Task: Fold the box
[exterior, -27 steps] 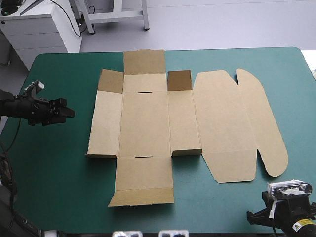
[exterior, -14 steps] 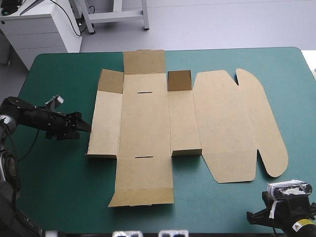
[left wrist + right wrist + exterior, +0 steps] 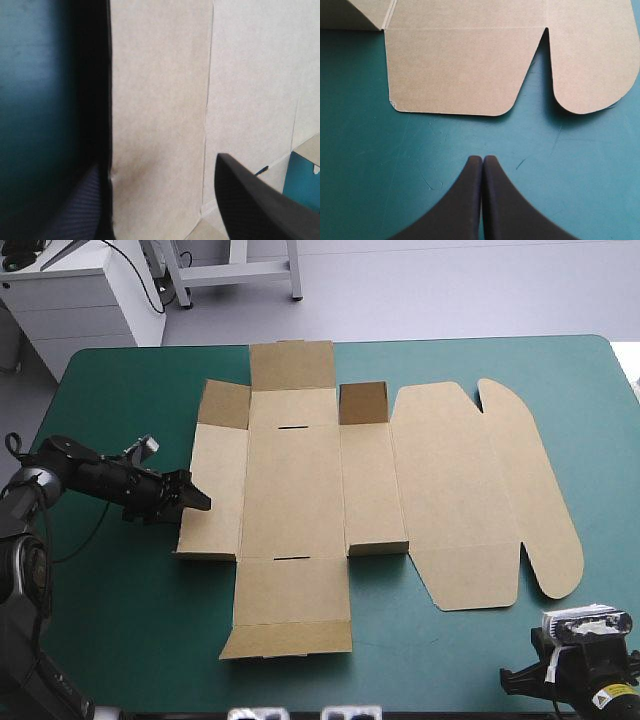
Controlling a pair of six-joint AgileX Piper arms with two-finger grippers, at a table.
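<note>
The box [image 3: 300,480], a cut sheet of brown board, lies spread across the middle of my worktop [image 3: 120,630] with its teal-green cover. It runs from close to the far edge to close to the near edge. Two small flaps toward the far edge look tilted up off the cover. The wide lid panel and its rounded lobes stretch toward the right edge. The sheet lies just as it did earlier; no panel has shifted.

What differs is my left tool [image 3: 198,502]. Earlier it hung near the worktop's left edge, well apart from the board, and just before it was partway across. Now its black fin-shaped fingers reach the outer edge of the box's left side panel. My left wrist view shows the left tool [image 3: 160,162] spread, with that long outer edge of the box [image 3: 160,90] running between the two fingers. One finger is over the dark cover beside the board, the other over the board. Whether either touches, I cannot tell.

My right tool [image 3: 482,158] is pressed together into one pointed arch over bare cover near the near-right corner. The rounded lobes of the box [image 3: 455,70] lie ahead of it, apart from it. That arm sits where it sat earlier.

Bare cover lies along the left edge behind my left arm, at the near-left corner, in a strip along the near edge, and at the far-right corner.
</note>
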